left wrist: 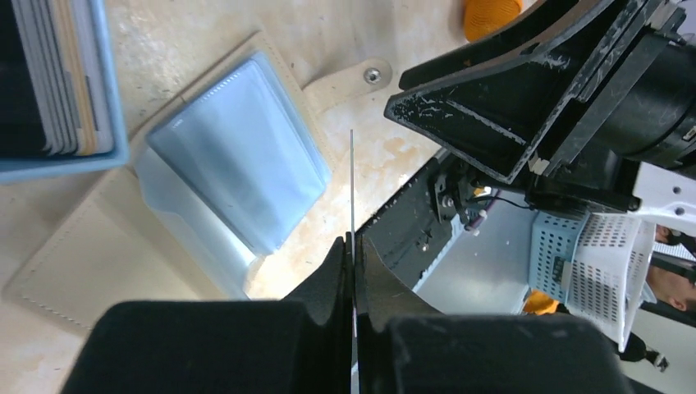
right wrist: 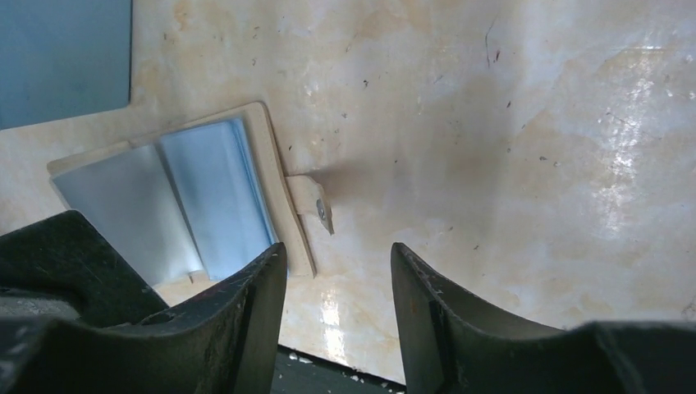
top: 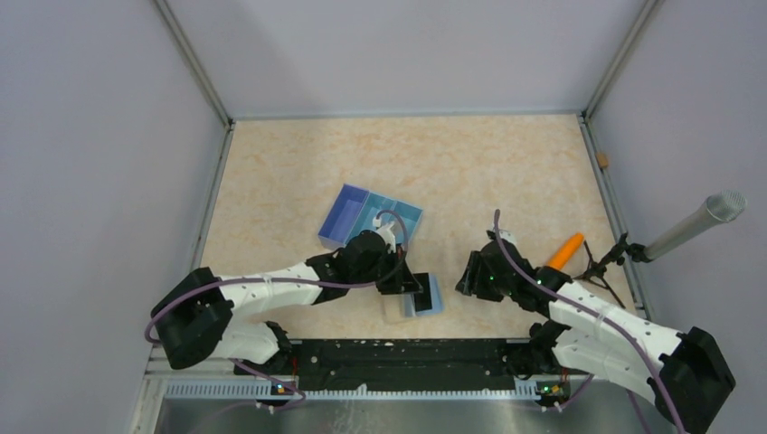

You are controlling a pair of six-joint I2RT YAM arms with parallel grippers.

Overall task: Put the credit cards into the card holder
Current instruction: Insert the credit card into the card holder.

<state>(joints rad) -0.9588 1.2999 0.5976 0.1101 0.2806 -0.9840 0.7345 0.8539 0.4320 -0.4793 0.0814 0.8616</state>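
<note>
The card [left wrist: 351,176] shows edge-on as a hairline standing up from the left gripper [left wrist: 353,246], whose jaws are clamped flat on its lower part, just above the card holder [left wrist: 238,156]. It looks very light, thin and stiff, with some flex if pushed on end, and smooth enough to slip if pinched loosely. Holding the two faces near one long edge, as here, seems the right grip, since it leaves the far edge free to lead into a pocket. The card holder lies open on the table [right wrist: 509,164] near the front edge, its pale blue plastic pockets face up and its snap tab [right wrist: 316,201] sticking out to one side. It is soft and light, so it will probably slide or buckle unless pinned down. The right gripper [right wrist: 338,279] hovers just beside it, jaws apart and empty. More cards [left wrist: 66,74] stand in the blue tray [left wrist: 115,123] nearby.
</note>
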